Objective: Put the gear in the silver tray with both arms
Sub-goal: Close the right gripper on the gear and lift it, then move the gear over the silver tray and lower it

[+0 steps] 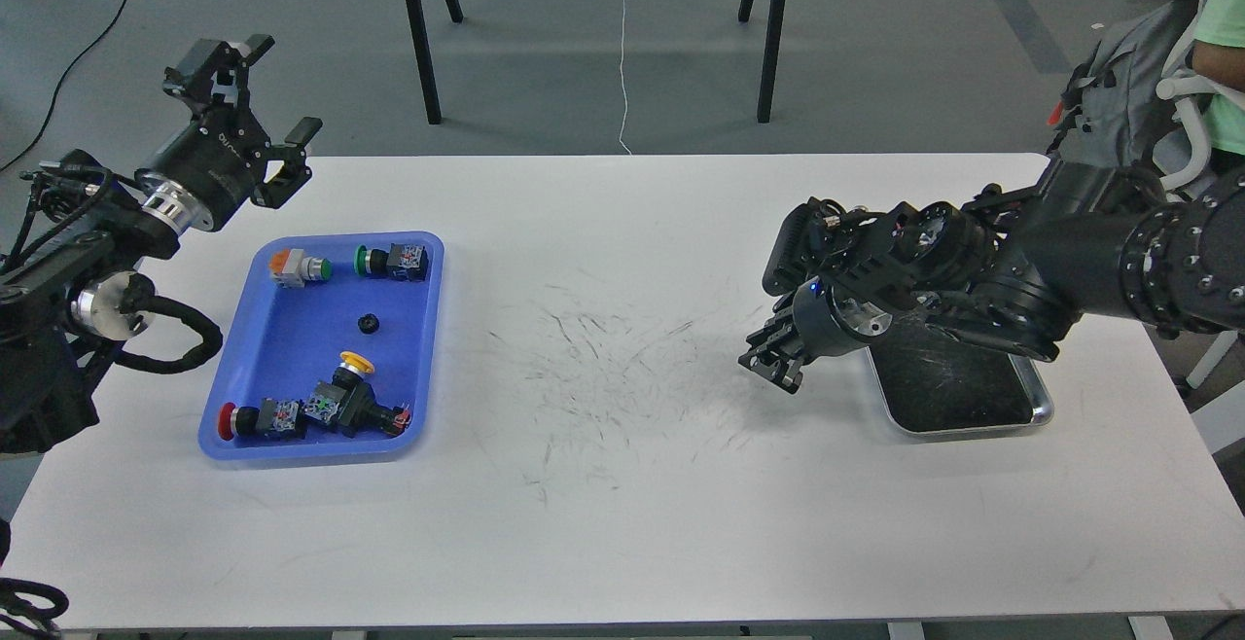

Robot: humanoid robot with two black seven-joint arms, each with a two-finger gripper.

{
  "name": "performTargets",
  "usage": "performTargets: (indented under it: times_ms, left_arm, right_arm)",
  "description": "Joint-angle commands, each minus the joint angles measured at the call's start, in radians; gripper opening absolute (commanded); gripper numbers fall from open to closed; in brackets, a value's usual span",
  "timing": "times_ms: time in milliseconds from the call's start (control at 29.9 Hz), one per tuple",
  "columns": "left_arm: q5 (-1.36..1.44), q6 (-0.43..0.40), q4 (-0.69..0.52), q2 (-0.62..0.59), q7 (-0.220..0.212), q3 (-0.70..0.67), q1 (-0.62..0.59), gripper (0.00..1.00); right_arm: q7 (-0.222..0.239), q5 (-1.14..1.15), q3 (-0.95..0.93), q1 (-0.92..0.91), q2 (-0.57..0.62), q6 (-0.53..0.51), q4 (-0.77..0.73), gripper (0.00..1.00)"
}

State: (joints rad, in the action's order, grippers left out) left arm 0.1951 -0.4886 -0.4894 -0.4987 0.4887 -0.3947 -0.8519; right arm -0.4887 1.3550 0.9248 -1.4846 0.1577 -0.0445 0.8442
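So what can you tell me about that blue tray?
The blue tray is a shallow plastic rectangle with rounded corners and a raised rim. It lies flat on the white table's left side. Inside are four push-button switches, capped green, green, yellow and red, and one small black round part near the middle. Neither gripper touches it.

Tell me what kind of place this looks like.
Probably a robotics lab or test workshop: a scratched white table, a blue tray of push-button switches, and cables trailing across the grey floor.

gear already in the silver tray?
No. The silver tray shows only its dark scratched bottom; the small black gear lies in the blue tray.
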Motion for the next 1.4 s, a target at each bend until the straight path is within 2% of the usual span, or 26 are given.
performTargets:
  times_ms: [0,267,501,902,1370]
  left_arm:
    - [0.003,0.0,0.002,0.014,0.0,0.0,-0.001,1.0]
    - [0.007,0.0,0.002,0.035,0.0,0.002,-0.001,1.0]
    - [0.01,0.0,0.003,0.045,0.0,0.002,-0.001,1.0]
    - [0.01,0.0,0.003,0.069,0.0,0.023,-0.003,1.0]
    - [0.01,0.0,0.003,0.072,0.0,0.023,-0.001,1.0]
  right_arm:
    - [0.0,-0.008,-0.012,-0.008,0.052,-0.002,-0.042,0.02]
    - [0.0,-0.008,-0.017,0.013,0.19,-0.005,-0.076,0.02]
    - [0.0,-0.005,-0.014,0.072,0.262,-0.005,-0.079,0.02]
    - [0.0,-0.007,-0.017,0.179,0.284,-0.002,-0.207,0.02]
    - [0.0,-0.007,-0.044,0.195,0.261,0.001,-0.232,0.02]
